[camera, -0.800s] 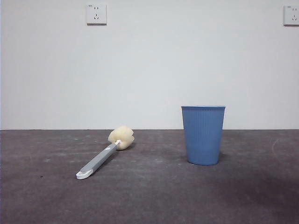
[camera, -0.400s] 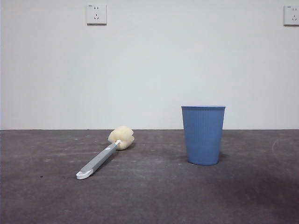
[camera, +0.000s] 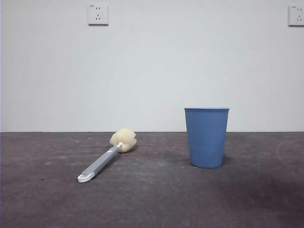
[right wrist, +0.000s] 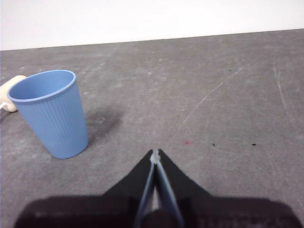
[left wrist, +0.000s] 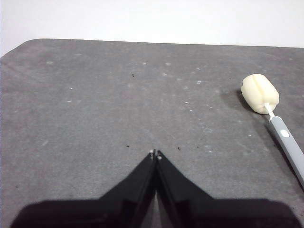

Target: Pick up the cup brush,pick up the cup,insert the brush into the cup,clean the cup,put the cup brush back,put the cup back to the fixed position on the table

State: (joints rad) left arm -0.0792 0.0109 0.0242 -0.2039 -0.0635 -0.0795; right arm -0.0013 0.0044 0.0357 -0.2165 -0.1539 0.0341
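Both grippers, left gripper (left wrist: 155, 154) and right gripper (right wrist: 155, 153), pressed together, empty. Brush (camera: 105, 157) lies beside upright cup (camera: 206, 137). Advise spreading wide, gripping mid-handle.

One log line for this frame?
cup brush: lying on table | cup: upright | left gripper: shut, empty | right gripper: shut, empty
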